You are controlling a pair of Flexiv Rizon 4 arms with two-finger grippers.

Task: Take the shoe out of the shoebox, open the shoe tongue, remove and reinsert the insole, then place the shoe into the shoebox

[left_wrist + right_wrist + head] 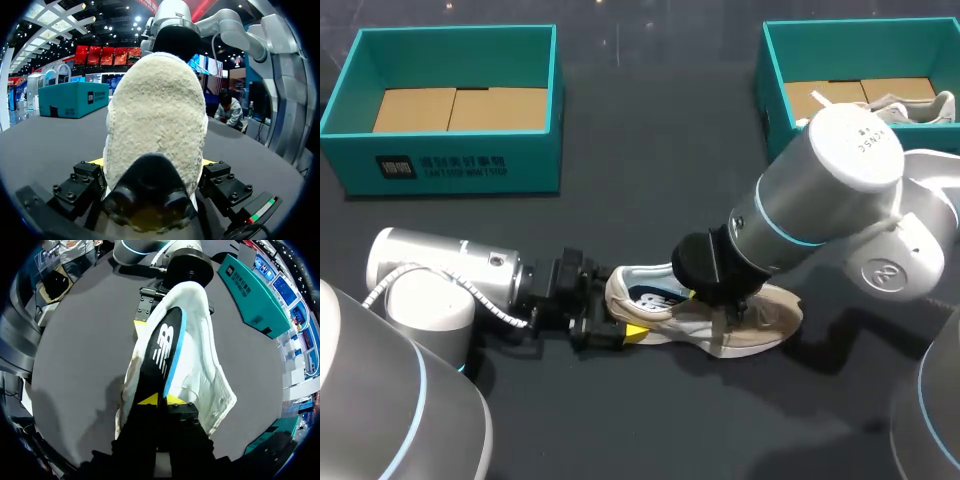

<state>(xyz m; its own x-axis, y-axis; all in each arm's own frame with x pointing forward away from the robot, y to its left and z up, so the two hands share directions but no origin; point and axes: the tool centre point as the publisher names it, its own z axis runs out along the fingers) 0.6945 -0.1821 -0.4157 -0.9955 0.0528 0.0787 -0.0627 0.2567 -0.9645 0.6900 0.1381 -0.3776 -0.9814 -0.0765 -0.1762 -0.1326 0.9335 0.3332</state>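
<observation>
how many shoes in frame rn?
2. One shoe lies on the table, heel clamped by the left gripper, the right gripper pinching its insole. A second shoe sits in the right shoebox. The left shoebox shows none.

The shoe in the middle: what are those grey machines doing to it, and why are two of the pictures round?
Those are one robot's left arm and right arm. The wide picture comes from a camera above and behind it, looking down on the dark table. Each round picture comes from a camera on one arm's wrist, looking along its two-fingered, yellow-tipped tool. On the table stand two teal shoeboxes, the left box and the right box, which has a second shoe in it. Nearer the robot lies the beige shoe. The left tool grips its heel from both sides. The right tool comes from above and pinches the dark insole, blue along one edge.
</observation>
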